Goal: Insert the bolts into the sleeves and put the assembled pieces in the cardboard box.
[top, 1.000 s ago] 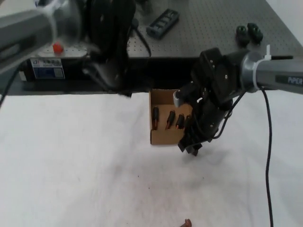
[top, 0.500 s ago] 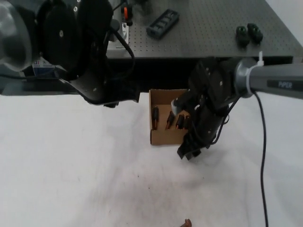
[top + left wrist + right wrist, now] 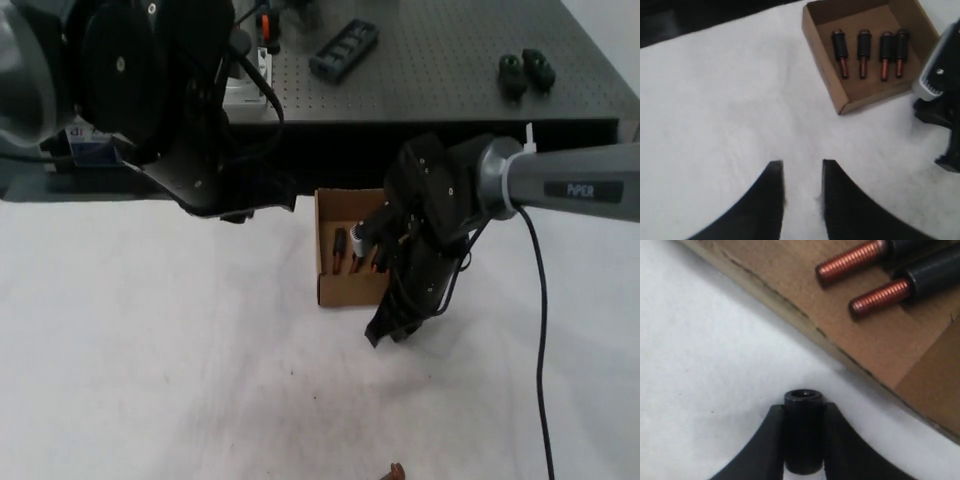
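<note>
Right gripper [image 3: 804,414] clenched on a black sleeve [image 3: 803,435] just outside the cardboard box [image 3: 822,65]
The sleeve looks small, rigid and light but smooth, so a pinch across its middle suits it, as here, with the bored end pointing past the fingertips. Four assembled pieces [image 3: 861,50] lie side by side in the box. That arm bends steeply down beside the box, while the left gripper [image 3: 802,169] hangs parted and empty over the white cloth [image 3: 715,110]
</note>
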Controlling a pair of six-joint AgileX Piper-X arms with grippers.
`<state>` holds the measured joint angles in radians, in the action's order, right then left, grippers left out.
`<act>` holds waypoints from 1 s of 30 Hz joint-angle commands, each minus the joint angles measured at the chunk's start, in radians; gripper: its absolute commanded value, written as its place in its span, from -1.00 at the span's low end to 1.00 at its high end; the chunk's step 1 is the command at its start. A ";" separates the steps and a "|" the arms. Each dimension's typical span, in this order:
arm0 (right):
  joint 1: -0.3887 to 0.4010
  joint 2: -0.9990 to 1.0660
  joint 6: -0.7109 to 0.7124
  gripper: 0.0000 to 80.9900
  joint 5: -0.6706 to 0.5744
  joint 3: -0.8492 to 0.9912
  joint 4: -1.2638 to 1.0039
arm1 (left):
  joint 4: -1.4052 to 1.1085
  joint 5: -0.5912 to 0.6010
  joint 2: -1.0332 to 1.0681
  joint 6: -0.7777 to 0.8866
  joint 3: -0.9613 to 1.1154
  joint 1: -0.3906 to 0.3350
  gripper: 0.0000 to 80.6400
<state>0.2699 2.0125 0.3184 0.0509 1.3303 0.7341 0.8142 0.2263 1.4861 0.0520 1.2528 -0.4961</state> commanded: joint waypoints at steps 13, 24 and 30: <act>-0.123 -0.509 -0.200 -0.93 -0.123 -0.377 0.051 | -0.008 0.074 0.134 -0.143 -0.002 -0.192 -0.06; -0.192 -1.182 -0.371 -0.93 -0.205 -0.757 0.068 | -0.017 0.001 0.361 -0.249 -0.002 -0.366 -0.06; -0.192 -1.338 -0.420 -0.93 -0.205 -0.802 0.077 | -0.037 0.001 0.418 -0.269 -0.002 -0.400 -0.06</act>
<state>0.0823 0.6714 -0.1090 -0.1483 0.5262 0.8198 0.7952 0.2369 1.8946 -0.2013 1.2481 -0.8840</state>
